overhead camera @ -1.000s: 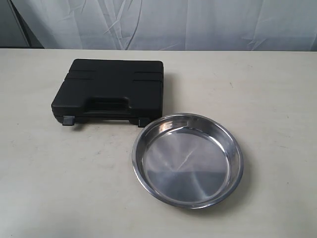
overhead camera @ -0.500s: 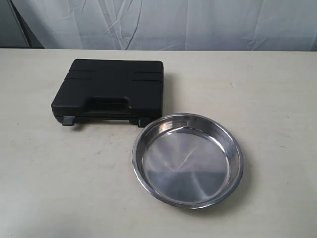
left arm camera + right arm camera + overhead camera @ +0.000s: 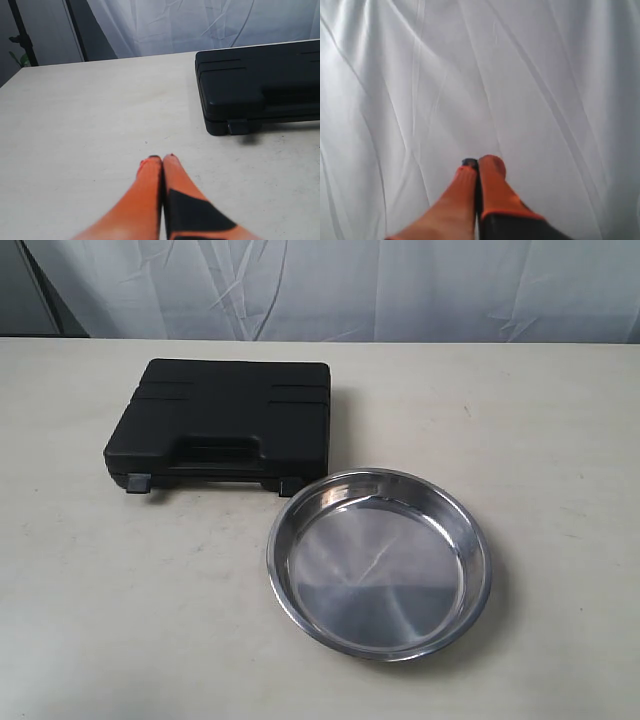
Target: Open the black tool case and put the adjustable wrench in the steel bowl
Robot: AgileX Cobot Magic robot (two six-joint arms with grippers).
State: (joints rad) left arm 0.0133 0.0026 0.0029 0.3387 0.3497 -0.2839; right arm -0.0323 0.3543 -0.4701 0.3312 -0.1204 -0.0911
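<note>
I see a pale desk [image 3: 120, 620] with a creased white curtain [image 3: 400, 290] behind it. The black tool case [image 3: 225, 420] lies flat and shut at the left, with the adjustable wrench out of sight. The steel bowl [image 3: 272, 562] sits just beside the case's near right corner and shows only its bare bottom. My left jaws are pressed together over the desk near the case. My right jaws, also together, face the curtain.

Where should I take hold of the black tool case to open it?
The black tool case lies flat and closed, so probably lift the grey latches on its front edge, coming from the handle side. The steel bowl sits close to one latch.
</note>
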